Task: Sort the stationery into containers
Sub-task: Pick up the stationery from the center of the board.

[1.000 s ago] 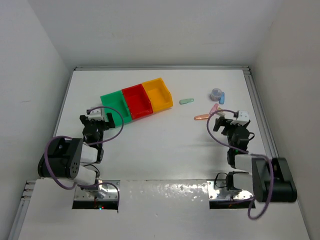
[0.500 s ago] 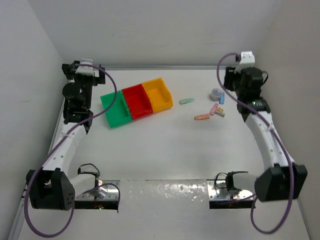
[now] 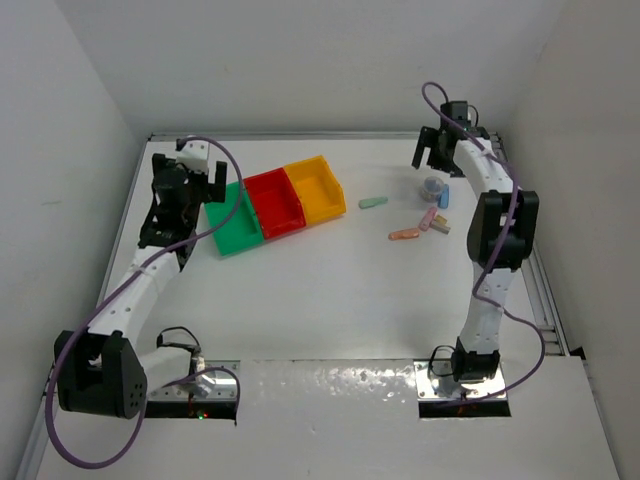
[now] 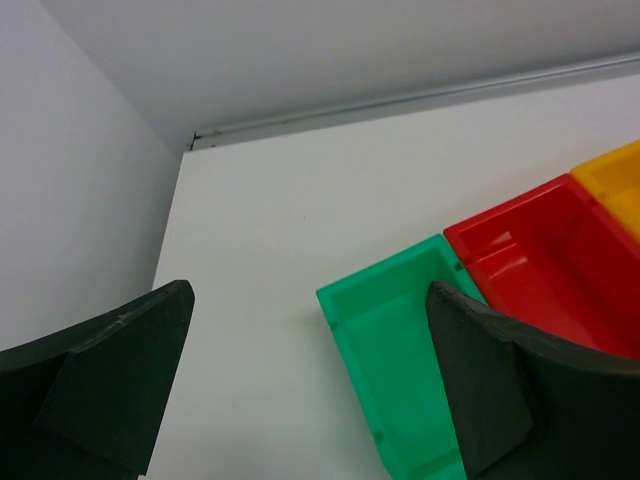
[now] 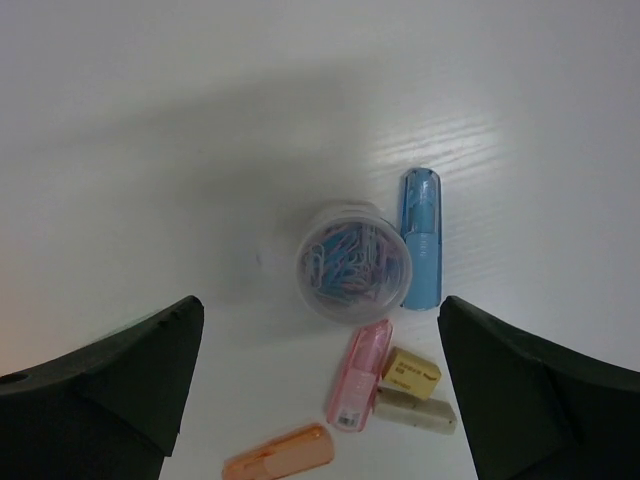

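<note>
Top external view: the containers [image 3: 268,178] sit toward the far left corner of the table [image 3: 330,300], the stationery [image 3: 428,217] by its far right edge. Left wrist view: the left gripper [image 4: 308,290], spread wide and empty, overlooks the green bin [image 4: 400,340]. Right wrist view: the right gripper [image 5: 320,300], likewise wide and empty, frames a clip tub [image 5: 353,260] seemingly touching the blue piece [image 5: 422,237]; closing there could snag both.

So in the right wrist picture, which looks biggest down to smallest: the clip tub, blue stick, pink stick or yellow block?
1. Round clear tub of paper clips, though it stands taller, so nearer the camera.
2. Blue translucent oblong piece.
3. Pink translucent oblong piece, slightly shorter.
4. Small yellow rectangular block.
</note>
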Available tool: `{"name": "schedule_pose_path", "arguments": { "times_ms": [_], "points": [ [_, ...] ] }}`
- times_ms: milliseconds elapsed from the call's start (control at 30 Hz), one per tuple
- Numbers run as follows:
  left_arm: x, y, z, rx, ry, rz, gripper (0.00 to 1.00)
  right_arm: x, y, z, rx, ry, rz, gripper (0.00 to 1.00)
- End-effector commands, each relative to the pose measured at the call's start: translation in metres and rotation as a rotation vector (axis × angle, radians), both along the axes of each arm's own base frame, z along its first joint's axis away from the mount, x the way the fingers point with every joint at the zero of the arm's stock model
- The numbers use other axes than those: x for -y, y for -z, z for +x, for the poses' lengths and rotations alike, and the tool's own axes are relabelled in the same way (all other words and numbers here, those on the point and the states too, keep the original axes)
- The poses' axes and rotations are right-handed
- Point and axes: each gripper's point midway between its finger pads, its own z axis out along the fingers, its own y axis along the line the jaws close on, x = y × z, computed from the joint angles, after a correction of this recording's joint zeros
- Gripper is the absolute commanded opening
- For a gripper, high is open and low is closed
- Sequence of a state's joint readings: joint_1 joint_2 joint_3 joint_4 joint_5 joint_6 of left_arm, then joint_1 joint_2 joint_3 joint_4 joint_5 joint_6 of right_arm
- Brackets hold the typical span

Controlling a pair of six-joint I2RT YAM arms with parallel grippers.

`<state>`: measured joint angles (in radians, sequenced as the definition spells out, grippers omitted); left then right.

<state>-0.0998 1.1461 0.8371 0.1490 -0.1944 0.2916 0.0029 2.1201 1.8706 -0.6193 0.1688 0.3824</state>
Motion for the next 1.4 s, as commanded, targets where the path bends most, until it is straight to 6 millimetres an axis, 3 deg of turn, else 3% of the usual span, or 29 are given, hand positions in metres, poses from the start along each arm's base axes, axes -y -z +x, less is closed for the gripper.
{"name": "schedule_pose_path", "arguments": {
  "times_ms": [0,33,133,433,600,800,833,900,933,1000,1067,1133,1200,1233,1300,1367],
  "points": [
    [-0.006,-0.001,-0.004,0.014,-0.056,-0.036,1.00,0.005,-0.004,0.010,0.030,0.075,0.000,0.98],
    [-0.007,0.000,-0.005,0.013,-0.060,-0.035,1.00,0.006,0.009,0.013,0.014,0.076,-0.002,0.96],
    [-0.008,0.008,-0.005,-0.005,-0.068,-0.031,1.00,0.009,0.022,0.018,0.004,0.085,-0.022,0.94],
    [-0.011,0.007,0.003,0.007,-0.096,-0.032,1.00,0.009,0.076,0.011,-0.073,0.091,-0.070,0.81],
    [-0.014,0.004,0.005,0.020,-0.108,-0.022,1.00,0.007,0.079,0.013,-0.079,0.091,-0.073,0.79],
    [-0.014,0.002,0.006,0.028,-0.111,-0.023,1.00,0.006,0.089,0.001,-0.110,0.088,-0.079,0.79],
    [-0.015,0.002,0.006,0.029,-0.114,-0.023,1.00,0.005,0.090,0.000,-0.112,0.086,-0.082,0.78],
    [-0.017,0.001,0.006,0.037,-0.127,-0.019,1.00,0.003,0.090,-0.002,-0.111,0.079,-0.091,0.63],
    [-0.018,-0.003,0.006,0.053,-0.132,-0.016,1.00,0.002,0.088,-0.002,-0.105,0.078,-0.102,0.44],
    [-0.020,-0.005,0.007,0.061,-0.142,-0.009,1.00,0.000,0.080,-0.003,-0.090,0.059,-0.148,0.29],
    [-0.021,-0.006,0.007,0.067,-0.148,-0.009,1.00,-0.010,0.061,0.000,-0.053,0.022,-0.189,0.18],
    [-0.020,-0.007,0.007,0.069,-0.147,-0.013,1.00,-0.013,0.033,0.003,-0.002,-0.009,-0.257,0.13],
    [-0.021,-0.005,0.006,0.064,-0.154,-0.024,1.00,-0.031,0.008,0.005,0.045,-0.057,-0.293,0.10],
    [-0.021,-0.005,0.005,0.067,-0.160,-0.029,1.00,-0.048,-0.016,0.005,0.096,-0.084,-0.291,0.10],
    [-0.022,-0.001,0.004,0.058,-0.165,-0.033,1.00,-0.080,-0.042,0.005,0.166,-0.163,-0.261,0.10],
    [-0.025,-0.001,0.003,0.063,-0.184,-0.038,1.00,-0.135,-0.070,0.003,0.269,-0.312,-0.213,0.11]
  ]
}}
